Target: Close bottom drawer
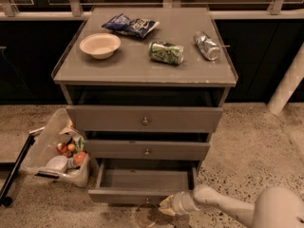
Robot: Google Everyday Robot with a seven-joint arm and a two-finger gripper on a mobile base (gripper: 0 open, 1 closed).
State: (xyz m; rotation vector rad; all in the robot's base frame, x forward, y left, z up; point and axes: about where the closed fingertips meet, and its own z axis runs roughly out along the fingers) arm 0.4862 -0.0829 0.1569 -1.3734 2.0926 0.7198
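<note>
The bottom drawer (pixel 142 195) is the lowest of three grey drawers in the cabinet. It stands partly pulled out, and its shallow grey tray looks empty inside. Its small brass knob (pixel 147 201) shows at the middle of the front. My gripper (pixel 167 206) comes in from the lower right on a white arm and sits at the drawer front, just right of the knob.
The middle drawer (pixel 147 149) and top drawer (pixel 145 119) sit above. On the cabinet top are a white bowl (pixel 99 45), a blue chip bag (pixel 130 25), a green can (pixel 166 52) and a silver can (pixel 206 45). A clear bin with food (pixel 59 151) stands on the floor to the left.
</note>
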